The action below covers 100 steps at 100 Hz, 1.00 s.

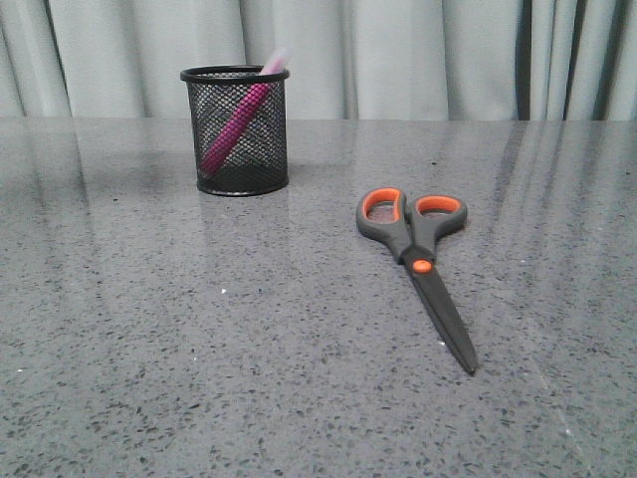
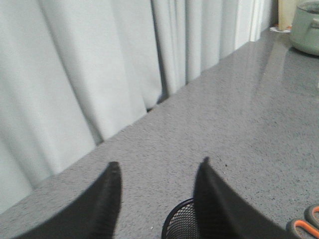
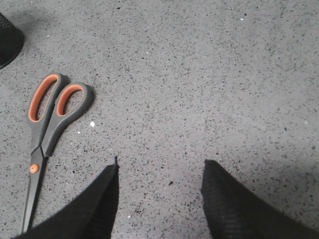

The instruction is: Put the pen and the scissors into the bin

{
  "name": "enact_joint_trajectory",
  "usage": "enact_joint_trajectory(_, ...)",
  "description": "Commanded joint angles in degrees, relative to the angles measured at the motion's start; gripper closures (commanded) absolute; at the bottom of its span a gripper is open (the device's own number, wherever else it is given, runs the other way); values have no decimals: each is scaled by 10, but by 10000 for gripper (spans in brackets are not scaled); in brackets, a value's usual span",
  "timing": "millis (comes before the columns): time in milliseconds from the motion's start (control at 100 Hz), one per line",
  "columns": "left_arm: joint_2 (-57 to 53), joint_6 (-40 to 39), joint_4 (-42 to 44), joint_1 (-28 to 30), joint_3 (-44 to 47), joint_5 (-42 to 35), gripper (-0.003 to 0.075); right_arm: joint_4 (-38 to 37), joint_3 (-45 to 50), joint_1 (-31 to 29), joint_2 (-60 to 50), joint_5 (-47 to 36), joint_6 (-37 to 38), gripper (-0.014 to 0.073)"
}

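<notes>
The black mesh bin (image 1: 235, 130) stands upright on the table at the back left. The pink pen (image 1: 237, 123) leans inside it, its pale cap poking over the rim. The scissors (image 1: 419, 257) lie flat to the right of the bin, orange-lined loops toward the back, blades pointing toward the front. My left gripper (image 2: 159, 167) is open with nothing between its fingers; the bin's rim (image 2: 178, 221) shows below it. My right gripper (image 3: 160, 167) is open above bare table, and the scissors (image 3: 46, 129) lie beside it, apart. Neither gripper appears in the front view.
Pale curtains (image 1: 398, 55) hang along the table's far edge. A pale green pot (image 2: 306, 27) stands at a far corner of the grey speckled table (image 1: 199, 358) in the left wrist view.
</notes>
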Motion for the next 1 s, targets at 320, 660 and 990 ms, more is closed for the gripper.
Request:
enact_joint_trajectory(320,-149,-112,88,34,-15,44,742,140,-19,1,2,-31,-93,252)
enact_joint_trajectory(660,-253,-182,127,34,2,-88,742,273,-19,1,2,-26,-210,252)
enact_joint_trajectory(990,-393,-202,123,34,193,-256,742,330,-21,24,2,-16,-284,252)
